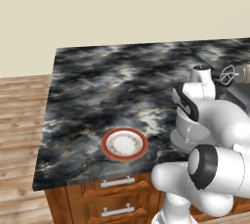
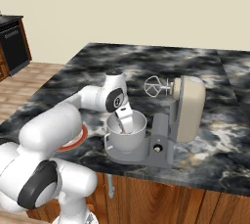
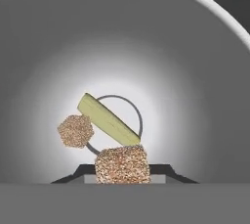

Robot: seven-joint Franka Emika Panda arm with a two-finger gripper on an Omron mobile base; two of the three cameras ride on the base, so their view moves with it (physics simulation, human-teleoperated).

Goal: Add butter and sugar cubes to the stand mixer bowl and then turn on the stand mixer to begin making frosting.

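Note:
In the hand view I look down into the stand mixer bowl (image 3: 195, 61). The butter (image 3: 107, 119) lies slanted on its bottom, with one sugar cube (image 3: 75, 131) resting against it on the left. My gripper (image 3: 122, 173) is shut on the second sugar cube (image 3: 122, 163), which it holds just above the bowl's floor. From the right base view the gripper (image 2: 128, 126) reaches down inside the bowl (image 2: 134, 141), which sits on the base of the stand mixer (image 2: 185, 108). The mixer's head is tilted back, the whisk (image 2: 153, 87) is raised, and the knob (image 2: 157, 147) faces the front.
A red-rimmed white plate (image 1: 124, 144) lies bare near the counter's front edge, left of the mixer. The arm covers most of it in the right base view. Dark marble counter (image 1: 107, 86) stretches behind, and drawers (image 1: 117, 183) sit below the edge.

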